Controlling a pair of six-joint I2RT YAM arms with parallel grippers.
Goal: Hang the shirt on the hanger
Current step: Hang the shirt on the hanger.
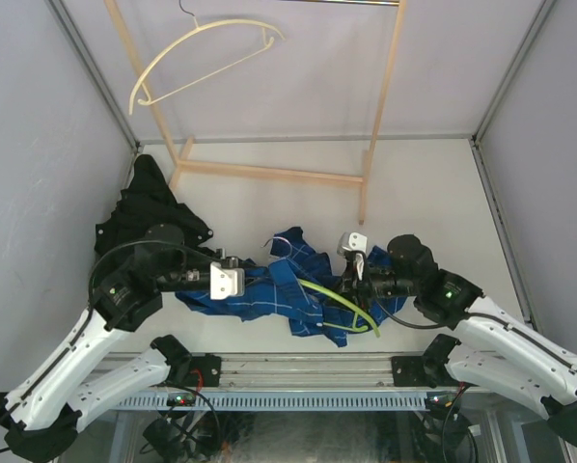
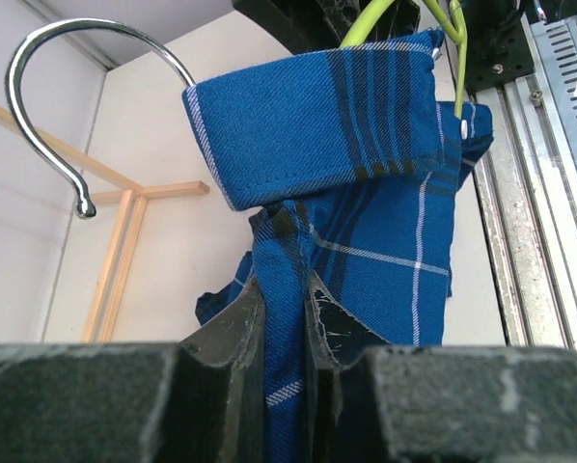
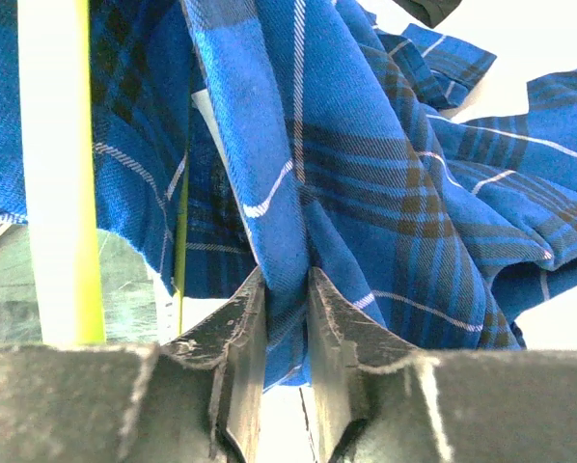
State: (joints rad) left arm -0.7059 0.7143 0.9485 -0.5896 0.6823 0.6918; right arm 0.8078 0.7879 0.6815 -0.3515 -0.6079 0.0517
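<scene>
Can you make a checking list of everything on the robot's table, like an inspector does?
Surface: pale table, no spills seen.
Job's things: blue plaid shirt crumpled near the arms; lime-green hanger partly inside it, its silver hook sticking out beside the collar.
Clutter: black garment heaped at the left.
Grippers: left gripper shut on the shirt; right gripper shut on the shirt.
Cables: black cable looping over the left arm; another by the right arm.
Surroundings: wooden rack at the back, cream hanger hanging there; grey walls.
</scene>
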